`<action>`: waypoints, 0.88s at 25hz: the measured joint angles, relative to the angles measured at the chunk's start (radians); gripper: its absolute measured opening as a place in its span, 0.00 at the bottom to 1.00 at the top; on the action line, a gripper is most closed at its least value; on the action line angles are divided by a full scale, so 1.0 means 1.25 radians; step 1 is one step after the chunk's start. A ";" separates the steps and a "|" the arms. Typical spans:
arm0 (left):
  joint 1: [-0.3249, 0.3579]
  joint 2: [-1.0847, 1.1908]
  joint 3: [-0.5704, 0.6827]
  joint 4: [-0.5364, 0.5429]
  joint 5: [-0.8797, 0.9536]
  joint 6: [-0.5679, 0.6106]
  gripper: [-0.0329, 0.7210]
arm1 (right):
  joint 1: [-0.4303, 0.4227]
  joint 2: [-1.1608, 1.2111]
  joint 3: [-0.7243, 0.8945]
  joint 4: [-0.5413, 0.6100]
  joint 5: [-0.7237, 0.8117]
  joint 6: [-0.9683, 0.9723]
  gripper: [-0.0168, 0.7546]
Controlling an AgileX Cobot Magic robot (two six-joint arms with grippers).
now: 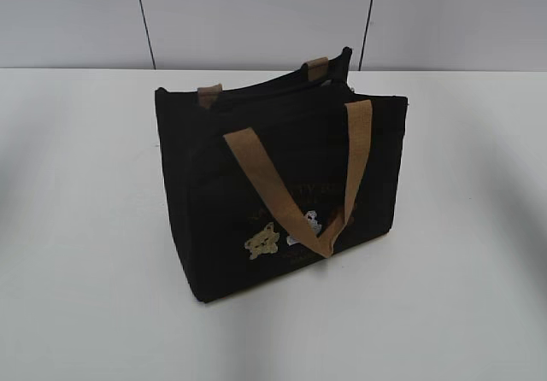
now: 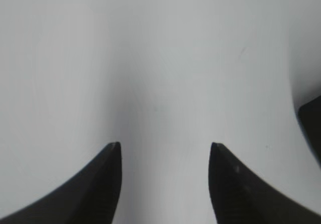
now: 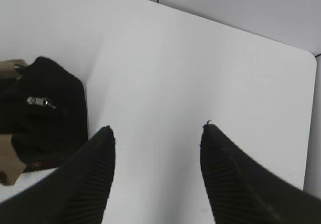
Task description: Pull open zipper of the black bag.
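Zipper (image 3: 42, 102) risk legend, read from left to right. Left gripper (image 2: 165, 146): jaws stand partly apart over bare white table (image 2: 160, 58), holding nothing; only a dark corner at the right edge of the left wrist view hints at the bag, and what it is cannot be told. Centre: black bag (image 1: 282, 184) stands upright near the middle of the table, one tan handle (image 1: 333, 184) drooping over its embroidered front, the other lying back along the top. In the exterior view neither arm appears. Right gripper (image 3: 156, 127): jaws likewise partly apart and empty, well clear of the bag's end, where the small silver pull tab shows at the left of the right wrist view.

Likely faults: the tab is small and lies against soft fabric, so the fingers may pinch cloth or the nearby handle instead. Unbraced, the light bag could slide or tip when pulled; the left gripper would need to steady it first.
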 joint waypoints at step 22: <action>0.000 -0.718 0.502 0.005 -0.046 -0.009 0.58 | -0.001 -0.795 0.996 0.002 -0.129 0.067 0.56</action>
